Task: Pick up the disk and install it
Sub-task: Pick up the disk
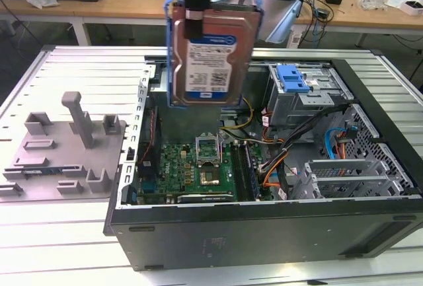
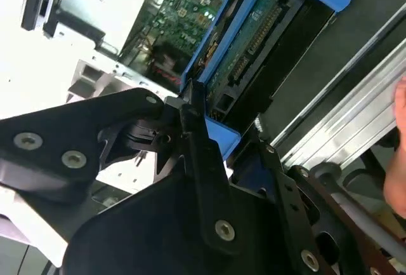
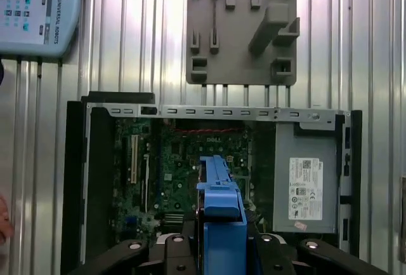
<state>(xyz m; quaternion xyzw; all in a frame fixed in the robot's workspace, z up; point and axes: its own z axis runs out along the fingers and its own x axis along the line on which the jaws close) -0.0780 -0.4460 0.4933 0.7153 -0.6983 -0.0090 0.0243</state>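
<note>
The disk (image 1: pixel 213 55), a silver hard drive with a white-and-blue label in a blue carrier rail, hangs upright in the air above the open computer case (image 1: pixel 264 223). My gripper (image 1: pixel 196 16) is shut on its top edge, one black finger lying over the label side. In the second wrist view the black fingers (image 2: pixel 193 119) clamp the blue rail of the disk (image 2: pixel 254 30), whose circuit-board side shows. The first wrist view looks down the blue edge of the disk (image 3: pixel 221 192) onto the motherboard (image 3: pixel 184 167).
A grey metal cage (image 1: pixel 301 104) with a blue latch (image 1: pixel 291 77) sits at the case's far side, towards the exterior view's right. A grey fixture plate (image 1: pixel 66 150) lies beside the case. Cables (image 1: pixel 277 160) cross the case interior. A person's hand (image 2: pixel 399 148) is nearby.
</note>
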